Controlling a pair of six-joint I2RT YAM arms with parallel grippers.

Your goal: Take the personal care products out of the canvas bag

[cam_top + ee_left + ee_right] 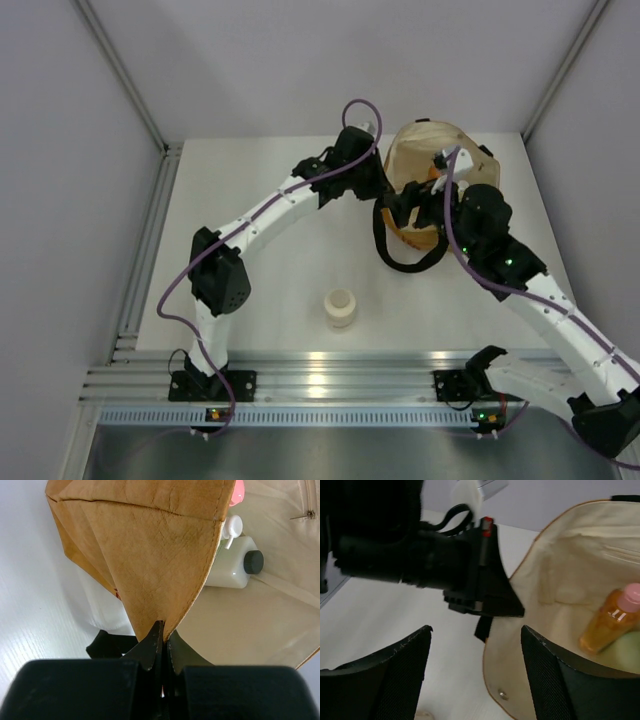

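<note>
The tan canvas bag [428, 160] lies open at the back right of the table, cream lining [560, 580] showing. My left gripper [164, 630] is shut on the bag's rim [165, 570] and holds the mouth open; it also shows in the top view [392, 190]. My right gripper [476, 630] is open and empty just over the bag's near rim, at the mouth. Inside lie the orange bottle with pink cap [609, 624], the pale yellow-green bottle [629, 650] with white cap [231, 527], and the whitish bottle with black cap [231, 564]. The cream jar [341, 307] stands on the table.
The bag's black loop handle [402, 263] lies on the table in front of the bag, under the right arm. Grey walls close in the white table [260, 300] on both sides. A metal rail [320, 385] runs along the near edge.
</note>
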